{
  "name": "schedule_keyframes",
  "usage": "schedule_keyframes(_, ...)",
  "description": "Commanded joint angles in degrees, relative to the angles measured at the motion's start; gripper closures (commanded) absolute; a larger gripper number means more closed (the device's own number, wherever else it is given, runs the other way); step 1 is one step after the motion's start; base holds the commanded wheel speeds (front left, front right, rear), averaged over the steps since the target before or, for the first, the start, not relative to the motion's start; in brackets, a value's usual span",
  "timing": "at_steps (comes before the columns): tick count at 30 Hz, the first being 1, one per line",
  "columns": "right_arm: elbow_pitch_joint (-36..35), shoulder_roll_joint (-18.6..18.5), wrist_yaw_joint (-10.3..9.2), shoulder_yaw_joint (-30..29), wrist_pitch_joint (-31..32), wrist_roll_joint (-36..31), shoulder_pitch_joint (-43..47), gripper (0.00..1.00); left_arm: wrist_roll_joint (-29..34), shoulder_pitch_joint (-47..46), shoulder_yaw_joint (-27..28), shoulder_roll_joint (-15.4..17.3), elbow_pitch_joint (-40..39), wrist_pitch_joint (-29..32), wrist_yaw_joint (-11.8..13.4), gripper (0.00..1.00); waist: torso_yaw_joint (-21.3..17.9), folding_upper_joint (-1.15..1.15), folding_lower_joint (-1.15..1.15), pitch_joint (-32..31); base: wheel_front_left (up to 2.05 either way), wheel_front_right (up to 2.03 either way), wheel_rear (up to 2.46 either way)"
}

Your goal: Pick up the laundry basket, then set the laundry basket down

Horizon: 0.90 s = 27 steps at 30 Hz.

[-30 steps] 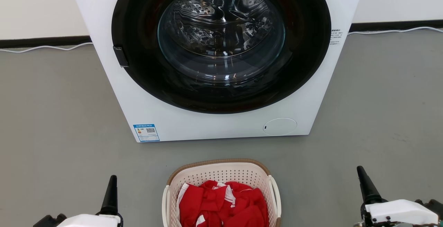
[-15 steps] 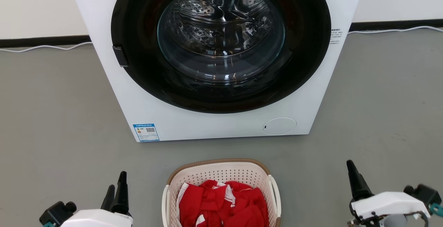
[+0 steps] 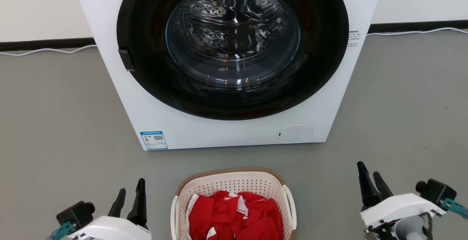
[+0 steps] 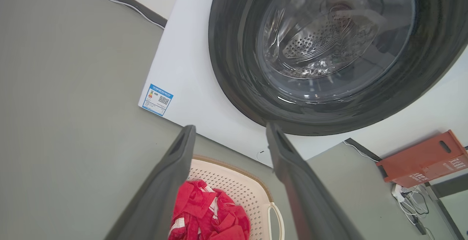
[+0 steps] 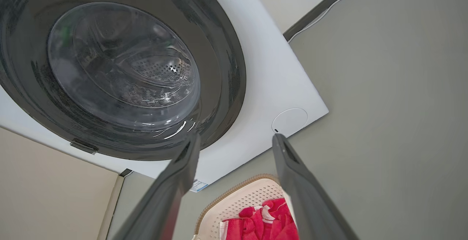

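Observation:
The laundry basket stands on the grey floor at the bottom centre of the head view, cream perforated plastic with a brown rim and white side handles. Red and white clothes lie inside it. My left gripper hovers just left of the basket, open and holding nothing. My right gripper is further off to the right, also open and holding nothing. The left wrist view has the basket low between the spread fingers of the left gripper. In the right wrist view the basket sits below the right gripper.
A white front-loading washing machine with its dark round door shut stands directly behind the basket. White cables run along the wall's black skirting. A red-orange box sits by the wall to the machine's right. Grey floor lies open on both sides.
Both grippers have moved inward toward the basket and forward, and have rolled, so each now shows two separated fingers instead of one. The basket has not moved.

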Motion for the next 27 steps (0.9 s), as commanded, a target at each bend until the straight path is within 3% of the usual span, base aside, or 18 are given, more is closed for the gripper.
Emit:
schedule_keyframes(1, -0.6, -1.08, 0.11, 1.38, -1.19, -2.76, -2.95, 0.0, 3.04, -3.71, 0.59, 1.06, -0.84, -0.9, -0.23, 0.0, -0.02, 0.0, 0.0, 0.02, 0.0, 0.0, 0.0)
schedule_keyframes(27, 4.78, -2.46, 0.15, 7.45, -5.39, -22.03, -7.52, 0.0, 23.42, -5.85, -2.12, 1.46, 2.07, -5.09, 1.08, 0.0, -0.11, 0.0, 0.0, 0.22, 0.0, 0.0, 0.0)
